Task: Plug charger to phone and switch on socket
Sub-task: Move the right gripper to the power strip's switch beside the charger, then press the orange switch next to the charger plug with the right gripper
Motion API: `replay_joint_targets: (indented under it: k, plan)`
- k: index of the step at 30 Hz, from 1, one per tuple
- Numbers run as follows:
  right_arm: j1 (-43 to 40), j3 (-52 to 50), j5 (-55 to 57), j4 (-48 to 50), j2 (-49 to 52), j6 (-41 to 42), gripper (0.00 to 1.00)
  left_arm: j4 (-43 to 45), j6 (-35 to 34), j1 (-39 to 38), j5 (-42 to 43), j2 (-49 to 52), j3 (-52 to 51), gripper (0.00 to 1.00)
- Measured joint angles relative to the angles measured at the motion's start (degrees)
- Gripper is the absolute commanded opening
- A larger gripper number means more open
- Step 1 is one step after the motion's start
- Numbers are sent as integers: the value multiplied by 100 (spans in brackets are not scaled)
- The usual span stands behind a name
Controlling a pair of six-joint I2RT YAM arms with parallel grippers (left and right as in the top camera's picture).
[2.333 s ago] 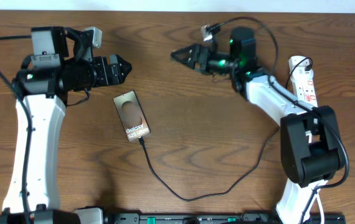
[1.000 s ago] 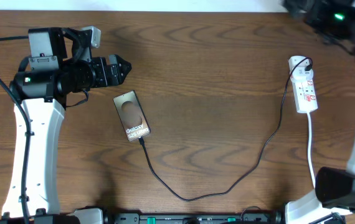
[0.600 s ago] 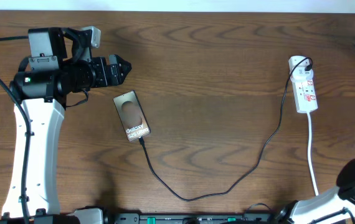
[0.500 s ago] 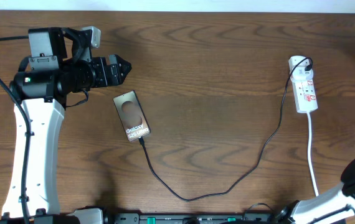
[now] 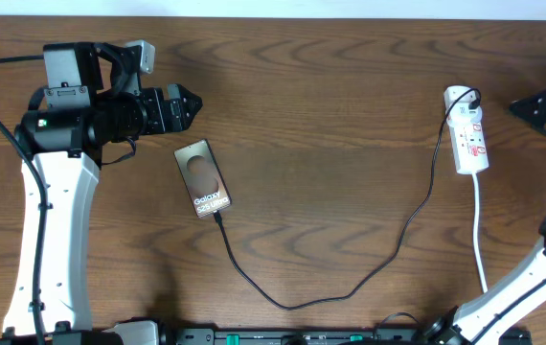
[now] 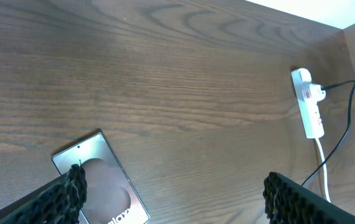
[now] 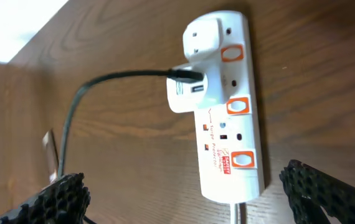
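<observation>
The phone (image 5: 203, 178) lies flat left of centre, screen up; it also shows in the left wrist view (image 6: 99, 180). The charger's black cable (image 5: 283, 304) meets the phone's lower edge, loops across the table and rises to a white adapter (image 7: 190, 93) plugged into the socket strip (image 5: 469, 139). The strip (image 7: 227, 106) has three red-framed switches and also shows in the left wrist view (image 6: 308, 109). My left gripper (image 5: 185, 103) is open and empty, above the phone's far end (image 6: 177, 205). My right gripper (image 5: 527, 107) is open and empty, just right of the strip (image 7: 190, 199).
The strip's white cord (image 5: 481, 240) runs toward the front edge. The table's far edge meets a white surface (image 6: 327, 9). The right arm's base stands at the front right corner (image 5: 541, 287).
My right arm swung from the table's far middle out past the right edge, then came back in; its gripper now sits just right of the strip. Left arm, phone and cable unmoved.
</observation>
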Motion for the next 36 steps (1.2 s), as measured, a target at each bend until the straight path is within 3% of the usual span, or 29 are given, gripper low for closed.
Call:
replay_joint_targets:
  k: [11,19,36]
  plan:
    - [557,-2,-114,-48,608,-721,99,0,2,0,0,2,0,89]
    - [1097,-2,533,345,625,-492,99,0,2,0,0,2,0,89]
    - [1093,-2,1067,605,638,-55,99,-13,0,0,-131,0,0,90]
